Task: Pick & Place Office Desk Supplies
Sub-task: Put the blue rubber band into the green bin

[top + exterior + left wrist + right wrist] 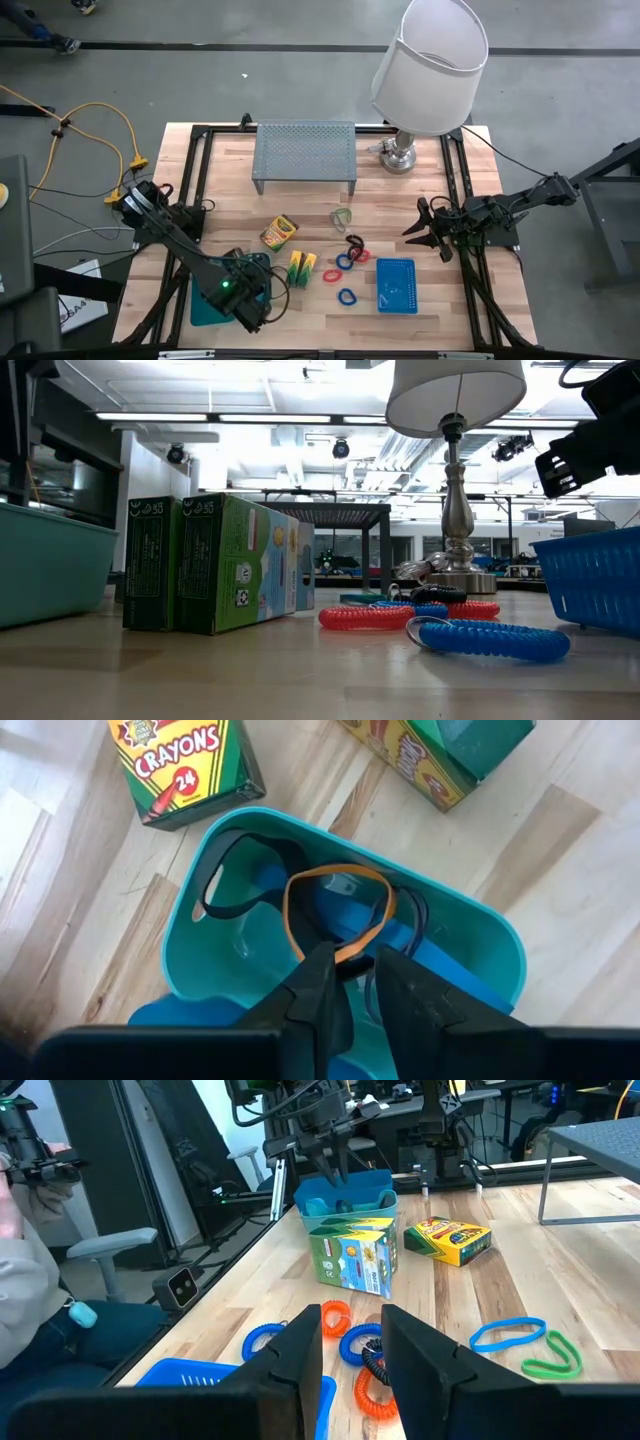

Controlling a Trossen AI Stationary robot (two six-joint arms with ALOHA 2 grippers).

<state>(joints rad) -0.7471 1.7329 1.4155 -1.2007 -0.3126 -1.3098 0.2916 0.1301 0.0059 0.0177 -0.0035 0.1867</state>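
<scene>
Now, step in hand: dropping a rubber band into the tray; I judge the task partly done, with several items loose on the table.

High view, left gripper [250, 300]: over the teal tray [205, 310] at the table's near-left corner.
High view, right gripper [425, 230]: waits at the right edge, well apart from the supplies.
High view, supplies: crayon box [279, 232] mid-table, green boxes [302, 268] just right of the tray, coiled loops [350, 270] between them and the blue basket [396, 286].

Low view, textures: the boxes are printed card with square edges; the red loop [365, 617] and blue loop [500, 640] are ribbed, springy coils lying flat; the basket is open mesh.

Left wrist view, grip: fingers a narrow gap apart, tips above the tray, with the orange band [288, 915] at the tips; whether it is pinched I cannot tell.
Left wrist view, contents: a black band [207, 880] lies limp inside the smooth, round-cornered plastic.
Left wrist view, advice: part the fingers fully and lift straight up, since a thin, tacky band may cling to a pad and come out again.

Right wrist view, grip: fingers slightly apart, holding nothing.
Right wrist view, loose items: a flat blue band [505, 1333] and a green band [550, 1355] lie on the wood, thin and hard to pinch.
</scene>
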